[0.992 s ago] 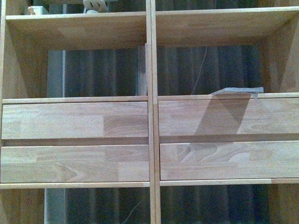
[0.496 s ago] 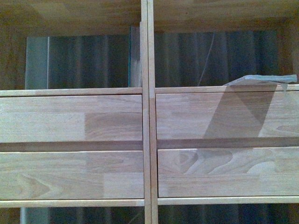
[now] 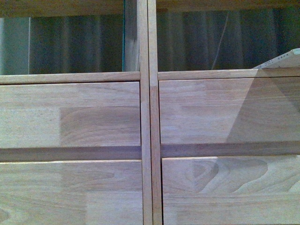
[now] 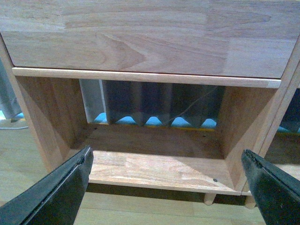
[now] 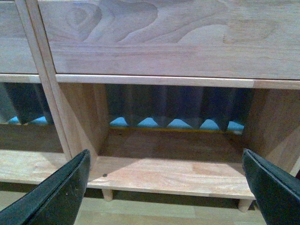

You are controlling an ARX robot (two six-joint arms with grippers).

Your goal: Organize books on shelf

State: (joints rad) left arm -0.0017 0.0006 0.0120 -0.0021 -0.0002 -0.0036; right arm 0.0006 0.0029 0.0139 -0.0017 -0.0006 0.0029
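Shelf [image 3: 150, 117]: teal-edged book [image 3: 131, 37] upright against the central post, thin book [image 3: 281, 60] lying tilted on the right compartment's front lip, likely still to stand; left gripper [image 4: 166, 157] and right gripper [image 5: 165, 157] spread wide, empty, facing the bottom compartments.

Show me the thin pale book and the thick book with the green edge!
Thin pale grey-white book [image 3: 282, 60]: front view, middle of its visible pale side.
Thick teal-edged book [image 3: 131, 37]: front view, middle of its upright face.
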